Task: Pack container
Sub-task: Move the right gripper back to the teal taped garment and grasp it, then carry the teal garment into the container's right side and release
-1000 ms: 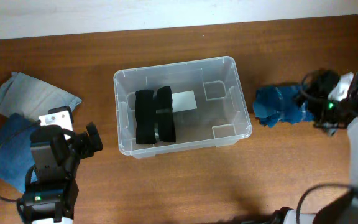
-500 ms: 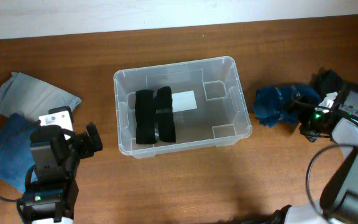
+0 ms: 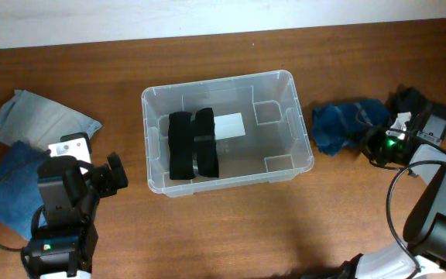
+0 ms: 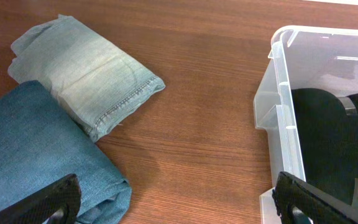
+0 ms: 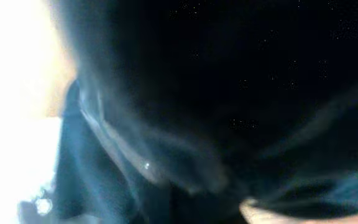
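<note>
The clear container (image 3: 219, 81) sits mid-table with two black folded cloths (image 3: 193, 145) lying in its left half and a white label on its floor. Its left wall (image 4: 284, 118) and the black cloths (image 4: 328, 143) show in the left wrist view. My left gripper (image 3: 117, 173) (image 4: 179, 211) stands open over bare wood between the container and a blue denim piece (image 4: 36, 149). My right gripper (image 3: 375, 144) is shut on a dark blue cloth (image 3: 339, 125) right of the container. That cloth (image 5: 135, 155) fills the blurred right wrist view and hides the fingers.
A folded pale denim piece (image 3: 41, 116) (image 4: 89, 68) lies at the far left, partly under the blue denim (image 3: 6, 186). A dark bundle (image 3: 415, 102) lies behind my right arm near the table's right edge. A white wall borders the table's far side.
My right gripper has closed on the dark blue cloth, and the cloth has shifted a little left toward the container. The left arm has stayed still.
</note>
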Controlling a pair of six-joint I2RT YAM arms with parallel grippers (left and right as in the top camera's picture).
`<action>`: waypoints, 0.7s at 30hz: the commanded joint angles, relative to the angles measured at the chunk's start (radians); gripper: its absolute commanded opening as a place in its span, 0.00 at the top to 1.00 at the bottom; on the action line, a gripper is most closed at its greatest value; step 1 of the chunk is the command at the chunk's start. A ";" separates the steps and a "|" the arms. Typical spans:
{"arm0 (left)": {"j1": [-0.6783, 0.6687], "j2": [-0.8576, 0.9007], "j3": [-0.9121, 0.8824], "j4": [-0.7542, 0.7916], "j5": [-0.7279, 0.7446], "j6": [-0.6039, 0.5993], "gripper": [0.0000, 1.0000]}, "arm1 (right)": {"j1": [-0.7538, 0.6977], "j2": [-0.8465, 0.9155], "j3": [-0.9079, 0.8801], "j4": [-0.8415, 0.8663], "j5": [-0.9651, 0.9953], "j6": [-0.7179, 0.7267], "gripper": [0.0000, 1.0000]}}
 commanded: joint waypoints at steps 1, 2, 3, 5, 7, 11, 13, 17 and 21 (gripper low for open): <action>0.005 0.003 0.024 0.003 0.007 -0.010 0.00 | 0.002 -0.103 0.014 -0.013 -0.094 -0.023 0.96; 0.005 0.003 0.024 0.003 0.007 -0.010 0.01 | 0.003 -0.138 0.021 -0.027 -0.095 -0.023 0.96; 0.005 0.003 0.024 0.003 0.007 -0.010 0.00 | 0.008 -0.179 0.030 -0.041 -0.101 -0.030 0.96; 0.005 0.003 0.024 0.003 0.007 -0.010 0.01 | 0.028 -0.282 0.054 -0.077 -0.113 -0.080 0.96; 0.005 0.003 0.024 0.003 0.007 -0.010 0.00 | 0.055 -0.364 0.077 -0.115 -0.110 -0.116 0.96; 0.005 0.003 0.024 0.003 0.008 -0.010 0.01 | 0.158 -0.541 0.128 -0.167 -0.080 -0.155 0.96; 0.005 0.003 0.024 0.003 0.008 -0.010 0.01 | 0.229 -0.606 0.133 -0.172 -0.063 -0.174 0.96; 0.005 0.003 0.024 0.003 0.008 -0.010 0.01 | 0.393 -0.649 0.133 -0.225 0.016 -0.214 0.96; 0.005 0.005 0.024 0.003 0.008 -0.010 0.01 | 0.568 -0.577 0.132 -0.300 0.126 -0.297 0.95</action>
